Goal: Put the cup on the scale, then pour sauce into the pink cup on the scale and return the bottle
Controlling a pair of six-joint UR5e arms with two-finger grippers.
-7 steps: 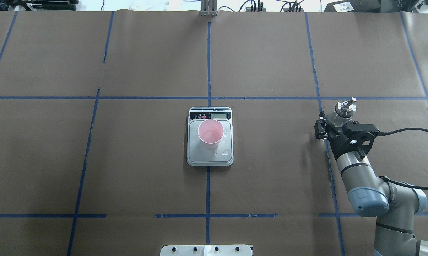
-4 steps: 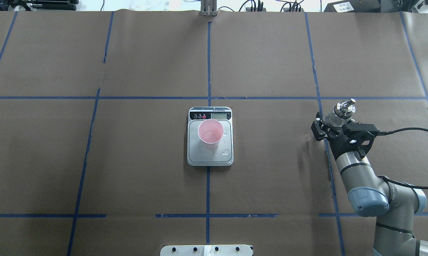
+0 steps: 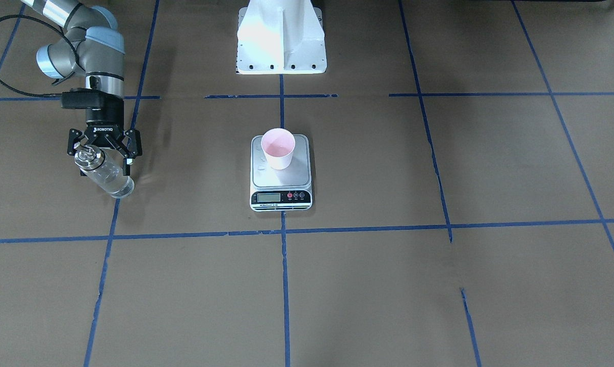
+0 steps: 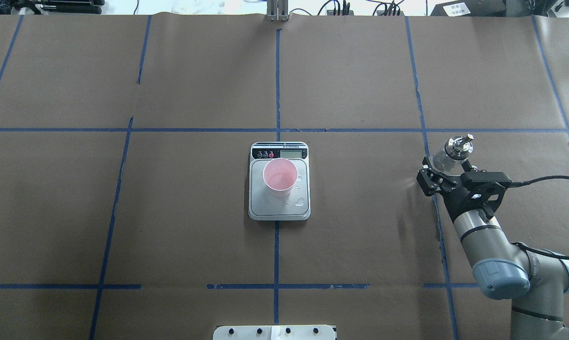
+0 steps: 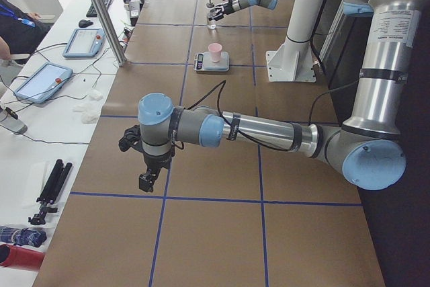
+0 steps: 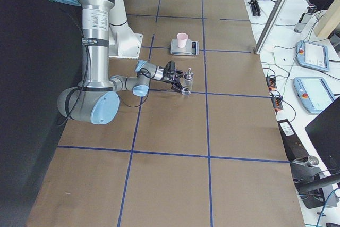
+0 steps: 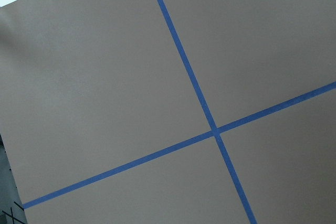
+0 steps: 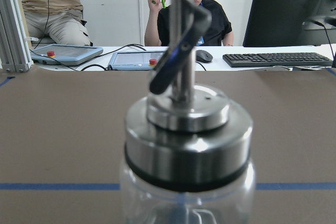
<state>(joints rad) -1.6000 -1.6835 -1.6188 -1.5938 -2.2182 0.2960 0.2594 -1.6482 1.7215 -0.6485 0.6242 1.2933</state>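
Writing: you could read ROBOTIQ in white on the black body of the right gripper point(image 3: 104, 152); the figures on the display point(image 3: 268, 197), the marks by its buttons and the label on the left arm point(image 5: 393, 25) were too small to read.

Right gripper: level with the table, fingers spread wide, gripping nothing; the bottle point(image 3: 108, 176) stood upright on the paper point(image 4: 194, 85) just at the fingertips, on a blue tape line point(image 4: 277, 80), well to the robot's right of the scale point(image 3: 281, 178).

Bottle: clear glass, silver cap point(image 4: 459, 144) with a bent spout; it stood in the middle of the right wrist view, with the table showing on both sides.

Cup point(image 3: 278, 148): pink, upright on the scale's steel plate, towards the display end; drops point(image 4: 301, 202) lay on the plate beside it.

Left gripper point(image 5: 149, 179): high over bare paper at the table's left end, far from the scale; you could not tell whether its fingers were apart or together.

Surroundings: white base point(image 3: 281, 35) behind the scale; past the table's far edge, two people point(image 8: 191, 9) at a white desk with pendants point(image 8: 65, 53), a mouse point(image 8: 202, 55), a keyboard point(image 8: 275, 59) and a dark monitor point(image 8: 294, 9).
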